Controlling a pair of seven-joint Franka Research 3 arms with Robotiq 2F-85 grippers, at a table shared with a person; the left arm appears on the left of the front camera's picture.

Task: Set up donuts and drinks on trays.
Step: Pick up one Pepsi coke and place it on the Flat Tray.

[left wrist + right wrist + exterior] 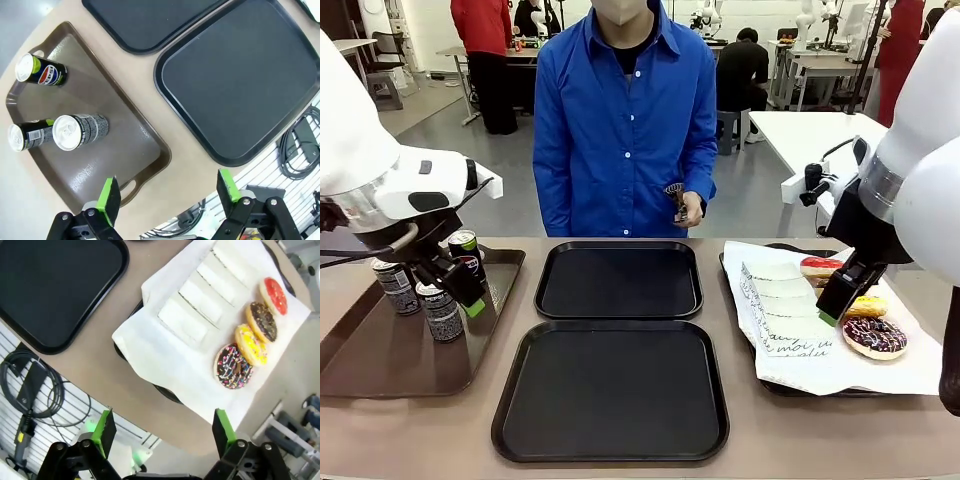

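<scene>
Two black trays lie bare in the middle of the table, one far (619, 280) and one near (611, 390). My left gripper (455, 285) (167, 190) hovers open above three cans: a Pepsi can (42, 72), a grey patterned can (80, 132) and a black-green can (30, 136). My right gripper (840, 290) (163, 424) hangs open over the donuts. These are red-glazed (274, 295), chocolate (263, 321), yellow (250, 344) and a sprinkled chocolate one (232, 366), beside several white sleeves (202, 302).
The cans stand on a brown tray (125, 135) at the table's left. The donuts lie on white paper (165, 350) lining a dark tray at the right. A person in a blue shirt (620, 120) stands at the far side holding a small object (678, 200).
</scene>
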